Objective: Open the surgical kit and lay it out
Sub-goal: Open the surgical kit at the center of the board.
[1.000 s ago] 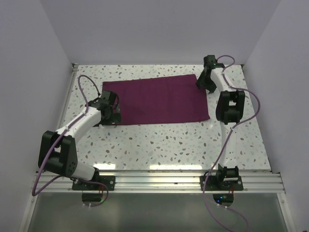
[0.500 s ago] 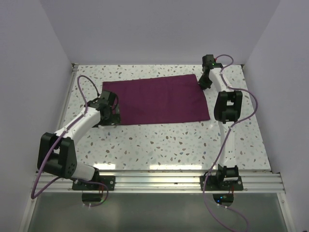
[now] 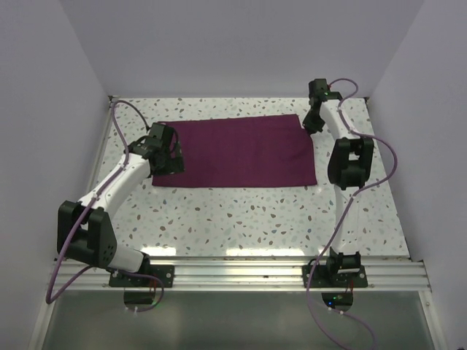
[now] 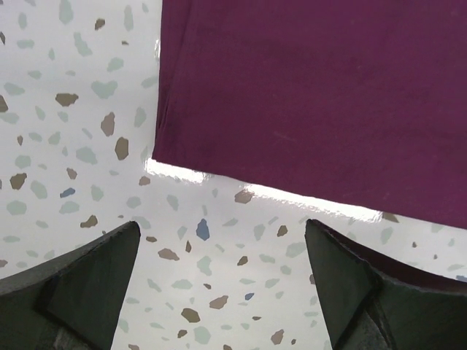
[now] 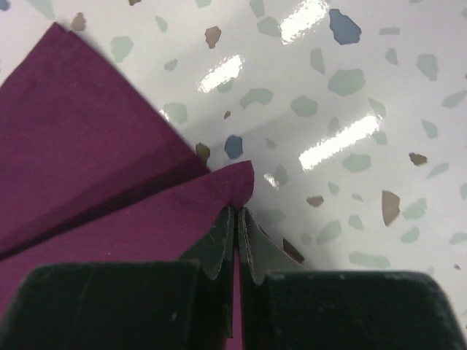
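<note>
The surgical kit (image 3: 241, 152) shows as a dark purple cloth wrap lying flat and folded on the speckled table (image 3: 241, 219). My right gripper (image 3: 316, 122) is at its far right corner. In the right wrist view the right gripper (image 5: 238, 211) is shut on that cloth corner (image 5: 235, 182), which is lifted slightly above the fold of cloth (image 5: 87, 146) under it. My left gripper (image 3: 166, 149) stands open at the wrap's left edge. In the left wrist view the left gripper (image 4: 221, 226) hovers over bare table just short of the cloth's near left corner (image 4: 314, 95), with nothing between its fingers.
Pale walls close in the table on the left, the back and the right (image 3: 408, 109). Purple cables (image 3: 120, 138) loop off both arms. An aluminium rail (image 3: 241, 271) with the arm bases runs along the near edge.
The right gripper has gone from open to shut on the cloth's far right corner. The left arm has moved away from me along the wrap's left edge, still open.
</note>
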You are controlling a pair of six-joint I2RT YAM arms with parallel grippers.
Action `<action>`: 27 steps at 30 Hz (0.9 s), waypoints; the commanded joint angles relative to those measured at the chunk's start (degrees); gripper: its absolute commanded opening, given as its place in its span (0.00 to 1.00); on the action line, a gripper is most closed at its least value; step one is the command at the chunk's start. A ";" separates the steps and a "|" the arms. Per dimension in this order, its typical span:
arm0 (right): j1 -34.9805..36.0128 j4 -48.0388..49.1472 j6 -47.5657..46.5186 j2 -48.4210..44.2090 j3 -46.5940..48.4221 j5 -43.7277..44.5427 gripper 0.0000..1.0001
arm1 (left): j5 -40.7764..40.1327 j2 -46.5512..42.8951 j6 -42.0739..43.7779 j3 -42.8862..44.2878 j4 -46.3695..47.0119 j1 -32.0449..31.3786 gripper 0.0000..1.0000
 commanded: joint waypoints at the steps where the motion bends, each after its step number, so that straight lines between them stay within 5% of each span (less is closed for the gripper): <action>1: 0.86 -1.41 -1.84 -9.66 -1.42 -0.41 0.00 | -0.23 0.73 0.37 4.86 0.20 0.21 1.00; 12: 9.64 -3.42 -5.80 -28.37 -23.38 -10.69 0.00 | -3.04 2.23 0.28 10.75 0.29 0.39 1.00; 19: 15.72 -6.58 -5.98 -55.43 -54.72 -16.67 0.00 | -5.06 5.91 1.78 19.61 0.56 3.46 1.00; 23: 15.98 -12.12 -5.80 -71.24 -63.82 -15.45 0.00 | -6.03 7.24 2.13 23.24 0.64 4.87 1.00; 27: 15.98 -16.25 -5.97 -76.29 -67.78 -11.58 0.00 | -6.56 6.80 2.22 23.42 1.08 5.40 1.00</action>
